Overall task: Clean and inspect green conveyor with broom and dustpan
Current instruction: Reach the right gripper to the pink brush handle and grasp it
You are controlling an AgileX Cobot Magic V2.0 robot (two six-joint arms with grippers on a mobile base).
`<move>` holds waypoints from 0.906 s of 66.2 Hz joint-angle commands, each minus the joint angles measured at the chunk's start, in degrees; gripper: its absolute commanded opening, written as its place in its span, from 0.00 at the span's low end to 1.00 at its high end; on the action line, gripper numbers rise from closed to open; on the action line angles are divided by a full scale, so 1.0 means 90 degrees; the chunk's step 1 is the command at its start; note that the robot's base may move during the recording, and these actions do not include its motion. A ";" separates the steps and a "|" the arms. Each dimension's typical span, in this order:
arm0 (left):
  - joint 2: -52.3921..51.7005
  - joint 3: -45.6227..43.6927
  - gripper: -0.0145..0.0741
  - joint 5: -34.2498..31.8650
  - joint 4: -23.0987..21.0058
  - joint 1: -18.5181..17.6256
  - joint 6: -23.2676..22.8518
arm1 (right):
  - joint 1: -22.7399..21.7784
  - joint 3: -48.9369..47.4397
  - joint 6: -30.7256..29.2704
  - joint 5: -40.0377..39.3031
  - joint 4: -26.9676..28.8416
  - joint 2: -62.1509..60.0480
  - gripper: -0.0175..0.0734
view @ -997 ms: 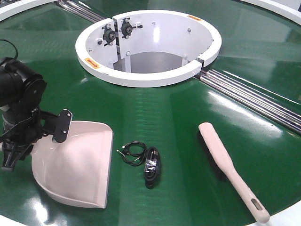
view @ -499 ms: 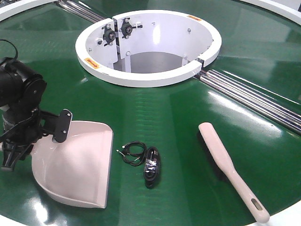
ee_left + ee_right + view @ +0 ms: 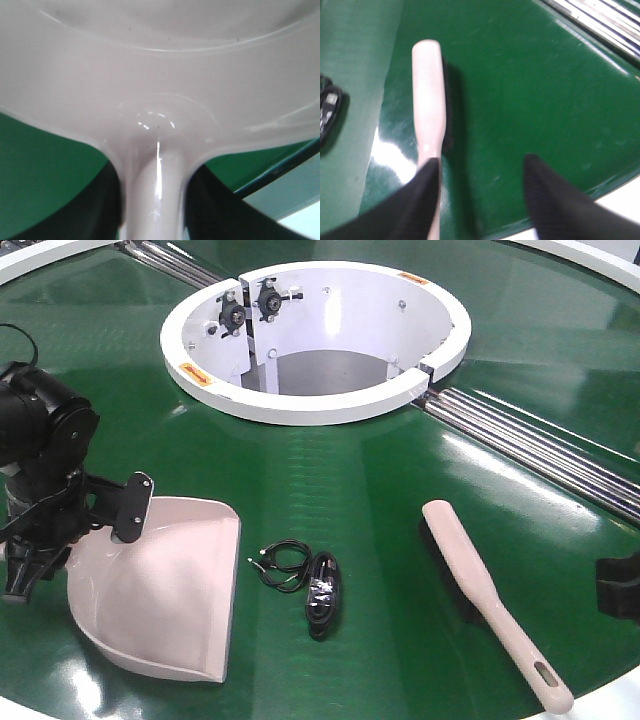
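**Three in a row**

On the conveyor, the dustpan lies left, the broom right, a cable bundle between them. Behind all three sits the ring housing, rods running off to its right.

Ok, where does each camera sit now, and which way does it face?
Front view: high at the near edge, looking down across the conveyor to the white ring; left arm at left, right gripper at right edge.
Left wrist: looks along the dustpan handle, clamped by the left gripper.
Right wrist: looks down on the broom past the right gripper's open fingers.
Shared: front and right wrist both show the broom.
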 commanded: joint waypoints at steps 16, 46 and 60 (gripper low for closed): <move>-0.0254 -0.0171 0.16 0.0232 0.0068 -0.0052 -0.0037 | 0.0023 -0.1130 -0.0681 0.0592 0.0529 0.1003 0.79; -0.0254 -0.0171 0.16 0.0232 0.0068 -0.0052 -0.0037 | 0.1149 -0.1697 0.0320 0.1061 -0.0171 0.2695 0.79; -0.0254 -0.0171 0.16 0.0232 0.0068 -0.0052 -0.0037 | 0.1288 -0.1800 0.0156 0.1175 -0.0225 0.3548 0.79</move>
